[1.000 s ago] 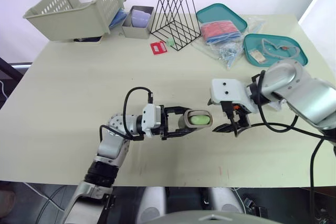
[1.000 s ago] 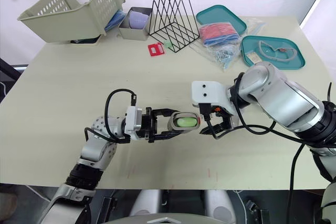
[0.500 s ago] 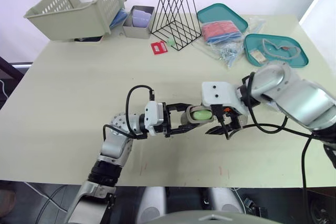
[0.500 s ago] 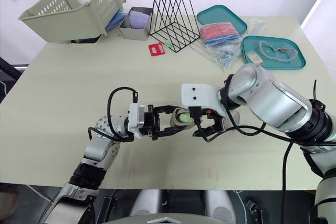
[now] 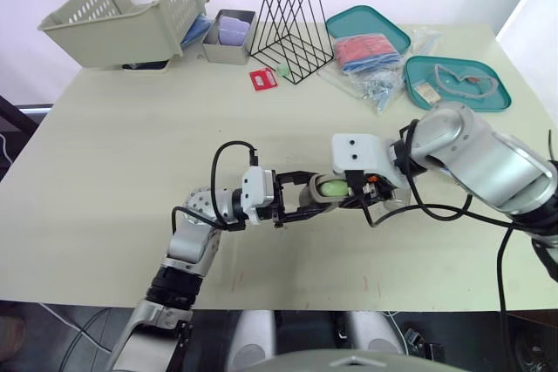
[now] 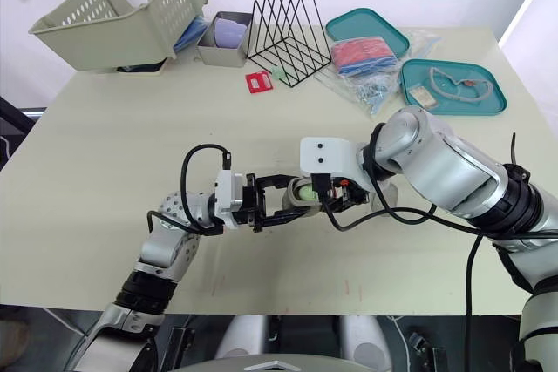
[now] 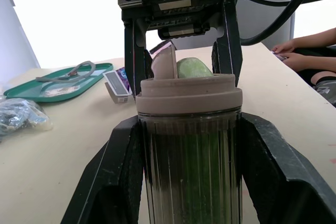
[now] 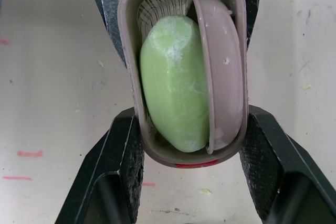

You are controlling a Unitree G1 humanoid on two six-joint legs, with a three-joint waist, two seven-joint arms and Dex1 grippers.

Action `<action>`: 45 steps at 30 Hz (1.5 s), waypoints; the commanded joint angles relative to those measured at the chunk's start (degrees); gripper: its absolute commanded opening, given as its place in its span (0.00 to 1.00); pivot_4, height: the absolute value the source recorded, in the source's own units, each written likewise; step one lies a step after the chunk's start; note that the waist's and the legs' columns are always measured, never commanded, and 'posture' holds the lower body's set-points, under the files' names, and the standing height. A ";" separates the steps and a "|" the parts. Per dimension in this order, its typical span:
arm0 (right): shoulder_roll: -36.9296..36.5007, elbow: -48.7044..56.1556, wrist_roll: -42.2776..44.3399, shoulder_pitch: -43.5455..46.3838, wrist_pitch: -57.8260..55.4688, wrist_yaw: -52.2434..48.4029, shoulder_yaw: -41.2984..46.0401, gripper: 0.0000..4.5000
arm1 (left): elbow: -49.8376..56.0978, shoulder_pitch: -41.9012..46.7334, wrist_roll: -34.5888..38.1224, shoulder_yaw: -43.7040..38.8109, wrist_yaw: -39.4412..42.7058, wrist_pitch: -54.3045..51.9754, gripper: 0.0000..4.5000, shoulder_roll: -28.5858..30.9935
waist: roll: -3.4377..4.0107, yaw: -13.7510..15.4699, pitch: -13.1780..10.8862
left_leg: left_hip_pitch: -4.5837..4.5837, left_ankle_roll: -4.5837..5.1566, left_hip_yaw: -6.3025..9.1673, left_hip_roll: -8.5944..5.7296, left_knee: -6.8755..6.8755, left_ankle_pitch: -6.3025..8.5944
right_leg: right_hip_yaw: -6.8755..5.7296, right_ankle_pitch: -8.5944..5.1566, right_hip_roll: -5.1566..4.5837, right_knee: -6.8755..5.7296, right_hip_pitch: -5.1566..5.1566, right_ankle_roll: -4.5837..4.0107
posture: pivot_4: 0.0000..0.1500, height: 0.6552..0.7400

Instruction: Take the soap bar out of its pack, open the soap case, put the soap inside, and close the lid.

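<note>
— Where are we finding the soap bar [image 8: 176, 82]?
— Inside the soap case [image 7: 189, 145], its end poking past the rim, with the lid [image 8: 220, 66] tilting ajar beside it.
— And the fingers?
— We're seeing the left gripper [image 5: 305, 199] clamping the case's sides. The right gripper [image 5: 353, 202] is holding its fingers closed on the sides near the mouth. Bare counter [image 5: 131, 154] is lying all around, with the wire rack [image 5: 292, 32] well apart.
</note>
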State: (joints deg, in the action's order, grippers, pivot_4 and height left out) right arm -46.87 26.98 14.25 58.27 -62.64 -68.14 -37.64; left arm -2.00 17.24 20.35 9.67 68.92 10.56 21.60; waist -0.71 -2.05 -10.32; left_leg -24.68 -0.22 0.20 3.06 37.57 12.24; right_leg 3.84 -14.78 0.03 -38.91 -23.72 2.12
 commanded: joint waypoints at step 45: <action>1.71 -4.34 -10.50 6.31 0.69 0.11 -7.94 0.43 | 7.50 8.40 -9.94 5.49 -5.63 -15.83 0.81 6.96 | 0.00 -0.17 -0.01 | -0.05 0.00 0.03 0.00 -0.01 0.00 | -0.03 0.00 0.01 -0.02 -0.06 0.00 | 1.00 1.00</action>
State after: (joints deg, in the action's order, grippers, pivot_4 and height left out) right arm -44.95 22.38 4.79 62.33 -62.33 -68.06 -46.46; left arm 4.02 24.67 10.19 15.36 63.50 -5.80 28.81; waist -0.71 -2.22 -10.33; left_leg -24.73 -0.22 0.23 3.06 37.56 12.24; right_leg 3.81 -14.78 0.04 -38.93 -23.78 2.12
